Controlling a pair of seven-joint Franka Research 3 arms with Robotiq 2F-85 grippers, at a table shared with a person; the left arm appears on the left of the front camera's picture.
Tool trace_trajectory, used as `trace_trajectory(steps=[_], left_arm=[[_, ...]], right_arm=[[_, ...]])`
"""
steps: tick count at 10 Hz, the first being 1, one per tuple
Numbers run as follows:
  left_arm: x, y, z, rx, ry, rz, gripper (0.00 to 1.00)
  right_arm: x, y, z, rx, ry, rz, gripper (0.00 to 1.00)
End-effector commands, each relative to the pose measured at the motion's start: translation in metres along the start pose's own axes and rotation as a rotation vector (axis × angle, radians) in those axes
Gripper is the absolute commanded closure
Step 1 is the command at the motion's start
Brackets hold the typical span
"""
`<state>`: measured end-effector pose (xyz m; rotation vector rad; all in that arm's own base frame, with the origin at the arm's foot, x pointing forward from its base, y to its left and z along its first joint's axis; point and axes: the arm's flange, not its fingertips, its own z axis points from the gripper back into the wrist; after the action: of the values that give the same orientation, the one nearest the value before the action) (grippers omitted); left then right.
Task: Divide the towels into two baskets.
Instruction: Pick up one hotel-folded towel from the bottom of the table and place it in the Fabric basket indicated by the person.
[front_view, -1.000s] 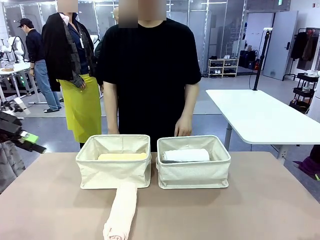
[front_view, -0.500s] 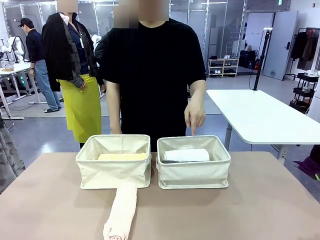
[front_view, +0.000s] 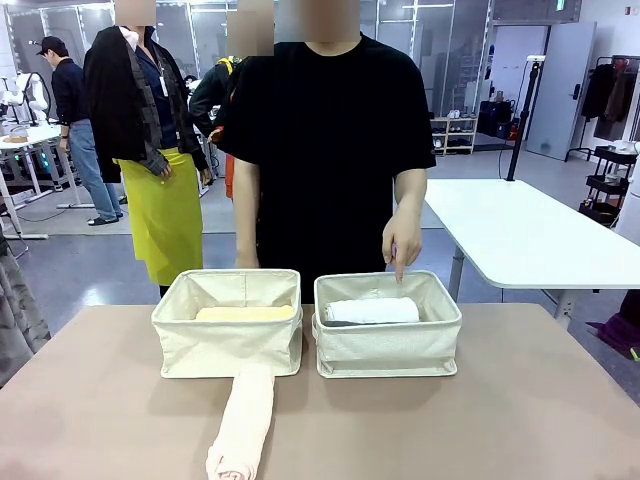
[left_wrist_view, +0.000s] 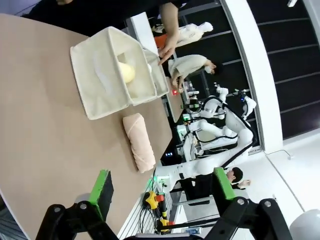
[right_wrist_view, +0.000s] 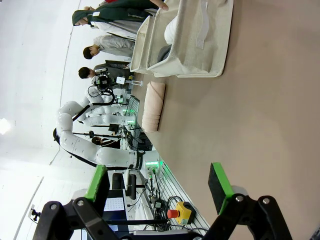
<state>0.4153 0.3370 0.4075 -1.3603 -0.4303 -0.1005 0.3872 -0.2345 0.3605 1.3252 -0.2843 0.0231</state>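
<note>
We see two cream canvas baskets side by side at the table's (front_view: 520, 420) far edge, with a narrow gap between them: the left basket (front_view: 228, 340) holds a pale yellow towel (front_view: 245, 313), the right basket (front_view: 388, 340) a white towel (front_view: 372, 311) with something dark tucked under its left end. A pale pink towel (front_view: 243, 420) lies on the table, one end just short of the left basket's front wall and the other end near our edge. The tabletop to the right of that roll and in front of the right basket lies bare, as do both outer sides. The person's hand (front_view: 402, 240) hangs over the right basket's far rim, a finger pointing down toward the white towel. Our left gripper (left_wrist_view: 159, 192) stands with jaws wide and nothing between them, above the near part of the table, the pink roll ahead and apart from it. Our right gripper (right_wrist_view: 159, 187) is likewise spread wide and holds nothing, well apart from the baskets.
</note>
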Motion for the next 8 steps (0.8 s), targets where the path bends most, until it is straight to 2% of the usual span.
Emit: trace_trajectory(steps=[1,8], left_arm=[[-0.0005,-0.0008,-0.0005,0.029,0.003,0.001,0.0],[-0.0005,-0.0008,-0.0005,0.029,0.003,0.001,0.0]], right_arm=[[-0.0031,0.0045,-0.0032,-0.016,-0.001,-0.022,0.0],[-0.0031,0.0045,-0.0032,-0.016,-0.001,-0.022,0.0]])
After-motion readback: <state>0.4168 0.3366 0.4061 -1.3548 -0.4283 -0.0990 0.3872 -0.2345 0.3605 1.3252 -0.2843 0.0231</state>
